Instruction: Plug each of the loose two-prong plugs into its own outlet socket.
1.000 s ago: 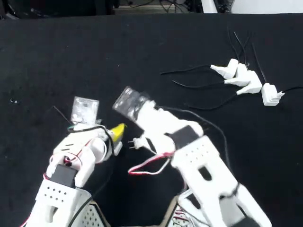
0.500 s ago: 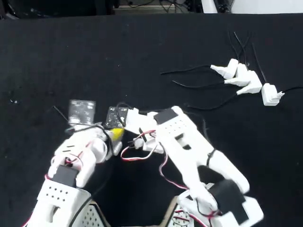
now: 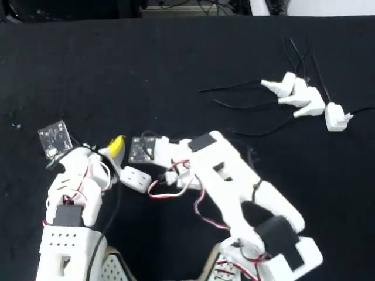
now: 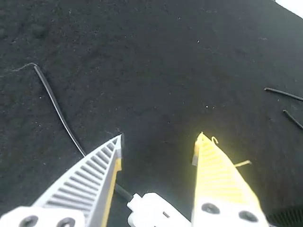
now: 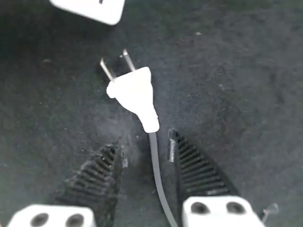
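- Two-prong plug (image 5: pixel 132 92), white, lies flat on the black table (image 3: pixel 176 64). Its prongs point toward the corner of a white outlet socket (image 3: pixel 136 177) and stop short of it.
- Right gripper (image 5: pixel 144 142) hangs low over the plug's black cord (image 5: pixel 158 194). Its fingers are spread to either side of the cord just behind the plug's body and grip nothing.
- Left gripper (image 4: pixel 158 138) stands wide apart, with one white finger and one yellow finger (image 3: pixel 117 145). A white piece (image 4: pixel 154 213) on a thin black cord lies between them near their base, and I cannot tell whether they touch it.
- From above, the outlet socket lies between the two arms, just beside the yellow finger.
- A cluster of white plugs (image 3: pixel 299 96) with black cords sits well apart, at the table's far right side.
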Controlling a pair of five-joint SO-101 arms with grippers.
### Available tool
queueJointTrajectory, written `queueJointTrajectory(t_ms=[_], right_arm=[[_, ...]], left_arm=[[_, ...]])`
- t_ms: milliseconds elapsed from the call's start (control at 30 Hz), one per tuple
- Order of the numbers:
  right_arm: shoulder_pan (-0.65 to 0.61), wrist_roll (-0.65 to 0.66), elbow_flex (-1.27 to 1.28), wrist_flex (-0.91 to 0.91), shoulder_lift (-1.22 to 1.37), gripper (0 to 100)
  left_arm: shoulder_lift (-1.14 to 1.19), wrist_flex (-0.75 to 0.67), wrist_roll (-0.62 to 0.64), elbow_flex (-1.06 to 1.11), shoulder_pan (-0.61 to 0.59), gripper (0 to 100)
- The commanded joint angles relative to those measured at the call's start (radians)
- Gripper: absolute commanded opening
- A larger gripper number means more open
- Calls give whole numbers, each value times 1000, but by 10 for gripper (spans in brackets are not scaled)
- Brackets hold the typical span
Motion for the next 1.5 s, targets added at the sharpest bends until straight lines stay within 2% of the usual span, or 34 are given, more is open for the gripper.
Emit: queueJointTrajectory(t_ms=[0, 233, 500, 700, 967, 1033, 1200, 1467], right_arm=[[15, 31, -88, -25, 61, 133], [17, 31, -229, -18, 259, 133], [35, 72, -228, -18, 321, 129], [35, 66, -206, -17, 318, 8], [38, -57, -217, -57, 318, 12], [38, -78, -219, -55, 318, 35], [34, -44, -213, -41, 317, 208], [32, -32, -216, -26, 320, 178]], left_arm=[[0, -11, 9, -12, -12, 248], [0, -11, 9, -13, -12, 248], [0, -11, 9, -16, -10, 248], [0, -11, 9, -16, -8, 248], [0, -11, 9, -16, -8, 248], [0, -11, 9, -16, -8, 248], [0, -11, 8, -16, -8, 248], [0, -11, 8, -16, -8, 248]])
